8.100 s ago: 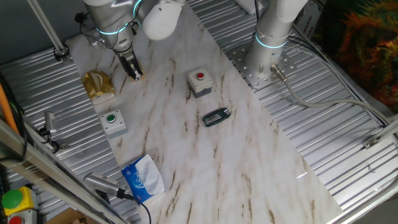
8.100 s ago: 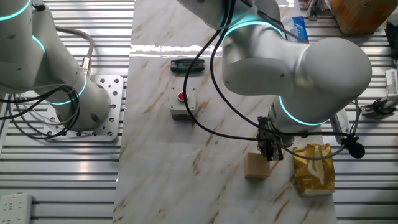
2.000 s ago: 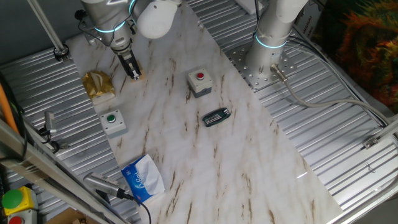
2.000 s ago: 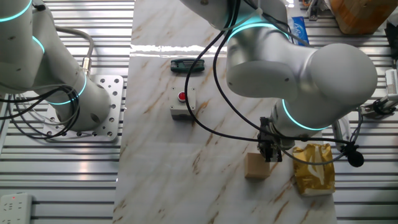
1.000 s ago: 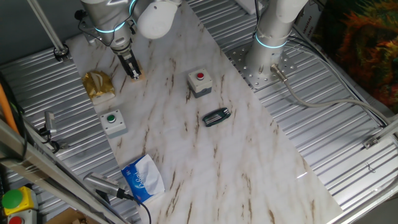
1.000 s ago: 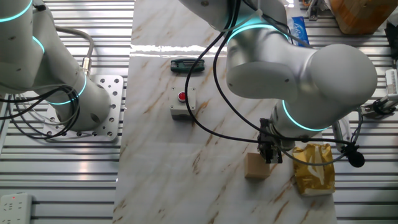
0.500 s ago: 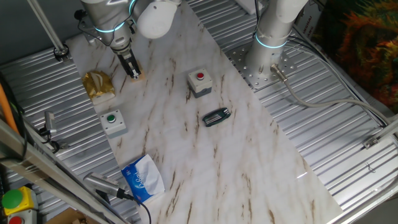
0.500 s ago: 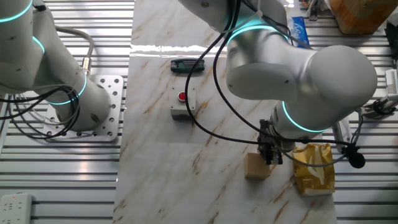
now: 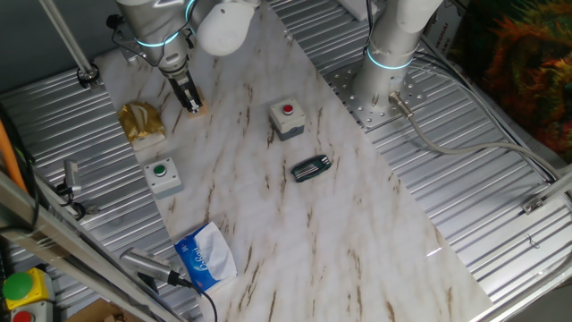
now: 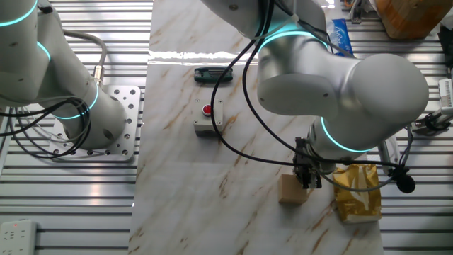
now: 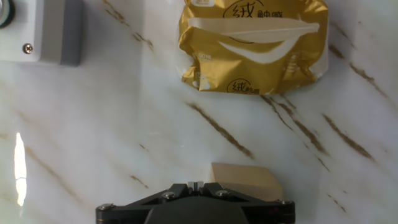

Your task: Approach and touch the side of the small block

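Observation:
The small block (image 10: 290, 191) is a pale tan cube on the marble table (image 10: 184, 177). It also shows in the hand view (image 11: 245, 182) and, mostly hidden by the fingers, in one fixed view (image 9: 201, 109). My gripper (image 10: 308, 182) is shut and empty, pointing down. Its tips stand right at the block's side that faces the green-button box, and seem to touch it. In the hand view the gripper (image 11: 194, 185) sits just left of the block. In one fixed view the gripper (image 9: 192, 106) is at the table's far left.
A gold packet (image 10: 356, 191) lies close beside the block. A grey box with a green button (image 9: 162, 175), a grey box with a red button (image 9: 286, 119), a black object (image 9: 311, 167) and a blue pack (image 9: 205, 256) lie elsewhere on the table.
The gripper has crept a little sideways at the same height against the block's side. The block and the other things have not moved.

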`<state>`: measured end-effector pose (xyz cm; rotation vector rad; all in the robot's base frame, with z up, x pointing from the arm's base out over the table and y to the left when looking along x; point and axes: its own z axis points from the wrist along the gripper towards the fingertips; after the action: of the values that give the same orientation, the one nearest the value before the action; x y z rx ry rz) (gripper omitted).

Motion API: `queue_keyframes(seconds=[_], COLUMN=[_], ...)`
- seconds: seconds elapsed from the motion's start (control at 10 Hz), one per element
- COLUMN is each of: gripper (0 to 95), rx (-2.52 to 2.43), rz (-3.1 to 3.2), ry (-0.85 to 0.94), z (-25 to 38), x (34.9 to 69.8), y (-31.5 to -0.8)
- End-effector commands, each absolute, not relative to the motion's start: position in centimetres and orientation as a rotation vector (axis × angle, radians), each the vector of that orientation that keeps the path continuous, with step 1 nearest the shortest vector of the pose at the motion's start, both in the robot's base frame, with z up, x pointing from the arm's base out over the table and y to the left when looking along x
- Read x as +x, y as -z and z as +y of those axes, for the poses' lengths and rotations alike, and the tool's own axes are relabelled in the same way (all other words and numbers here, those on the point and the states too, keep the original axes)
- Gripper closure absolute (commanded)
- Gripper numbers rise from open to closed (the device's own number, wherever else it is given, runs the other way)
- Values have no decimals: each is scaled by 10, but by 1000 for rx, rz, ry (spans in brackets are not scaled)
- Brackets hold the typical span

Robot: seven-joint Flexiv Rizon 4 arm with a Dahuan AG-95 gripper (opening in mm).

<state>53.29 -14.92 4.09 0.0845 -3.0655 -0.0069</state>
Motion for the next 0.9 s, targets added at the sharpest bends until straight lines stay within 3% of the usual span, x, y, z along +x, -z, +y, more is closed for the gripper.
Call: queue_keyframes(seconds=[0.1,0.9], gripper=[950,950], rx=[87,74], rz=[-3066,-3066], ry=[6,11], z=[-149,-145], x=[533,533], y=[-41,-45])
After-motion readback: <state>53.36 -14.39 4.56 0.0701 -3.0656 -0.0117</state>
